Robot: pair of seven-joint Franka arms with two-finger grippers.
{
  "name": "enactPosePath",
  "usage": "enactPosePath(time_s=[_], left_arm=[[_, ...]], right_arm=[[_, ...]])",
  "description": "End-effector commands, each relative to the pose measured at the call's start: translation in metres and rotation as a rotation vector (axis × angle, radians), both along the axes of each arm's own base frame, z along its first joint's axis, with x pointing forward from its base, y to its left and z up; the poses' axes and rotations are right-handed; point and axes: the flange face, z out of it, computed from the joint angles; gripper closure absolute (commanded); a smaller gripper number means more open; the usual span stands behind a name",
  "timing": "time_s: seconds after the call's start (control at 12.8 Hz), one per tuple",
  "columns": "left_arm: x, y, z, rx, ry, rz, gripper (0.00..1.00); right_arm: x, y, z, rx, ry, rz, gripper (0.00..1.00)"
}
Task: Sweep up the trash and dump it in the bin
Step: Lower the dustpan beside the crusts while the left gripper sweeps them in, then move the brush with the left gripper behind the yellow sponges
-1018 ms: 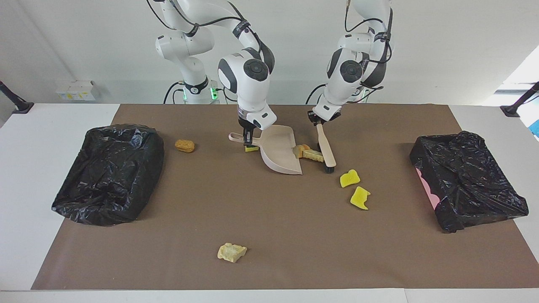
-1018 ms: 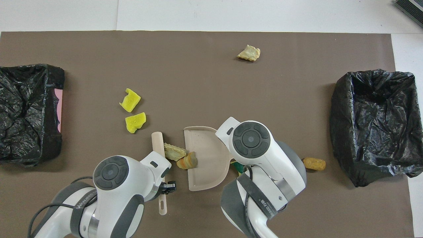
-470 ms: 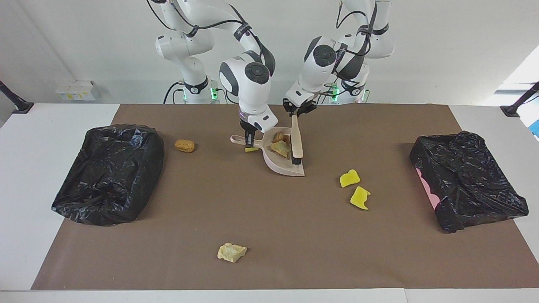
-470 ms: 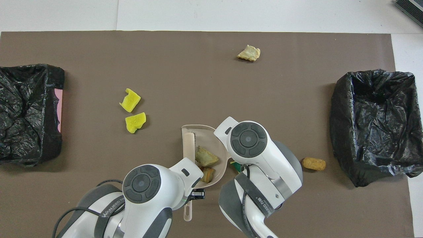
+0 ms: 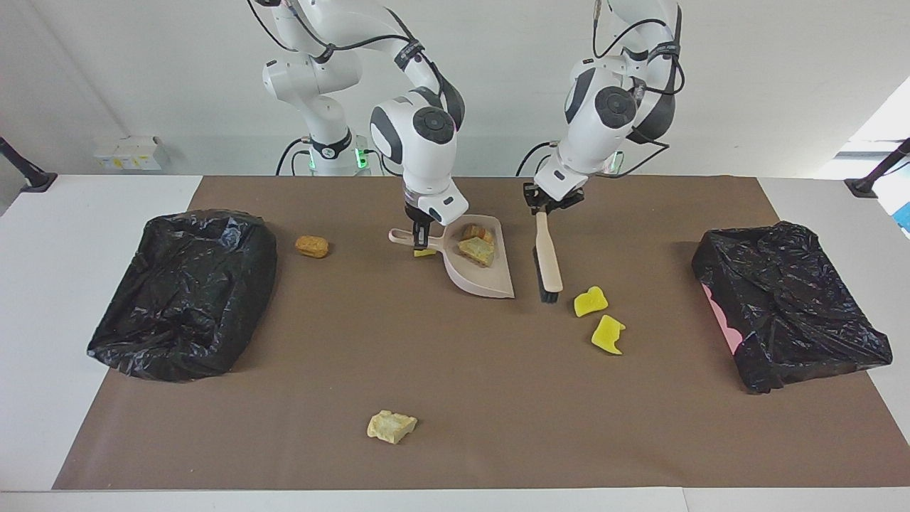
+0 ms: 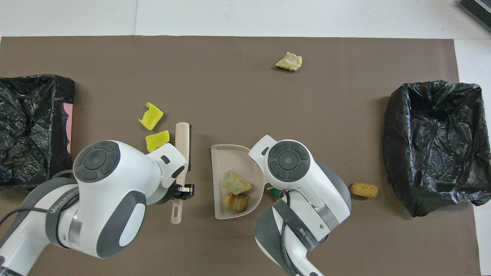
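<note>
Facing view: right hand grips the dustpan, which now holds two scraps. Left hand, clamped on the brush, has swung out beside two yellow scraps. Nugget, bread chunk and bins await.

The light is bright and even in both views. It seems to come from above, so shadows are small and soft, sitting close under each thing. The brown mat looks flat with no shine. The black bin bags show little white glints on their crinkles. At the edge of the facing view, toward the left arm's end of the table, a very bright patch is washed out to white. Both pictures are sharp, with no blur. Straight edges stay straight.
</note>
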Motion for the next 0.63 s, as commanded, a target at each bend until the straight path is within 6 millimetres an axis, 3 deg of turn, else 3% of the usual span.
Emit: enactPosePath(time_s=[0.0, 0.24, 0.55], left_arm=[[0.044, 0.050, 0.004, 0.046, -0.026, -0.140, 1.00], [0.098, 0.110, -0.006, 0.117, -0.051, -0.273, 1.00], [0.135, 0.170, -0.037, 0.220, -0.081, -0.359, 1.00]], right_arm=[[0.002, 0.000, -0.003, 0.001, -0.027, -0.026, 1.00], [0.001, 0.000, -0.003, -0.003, -0.024, -0.032, 1.00], [-0.003, 0.003, -0.001, -0.018, -0.027, -0.117, 1.00]])
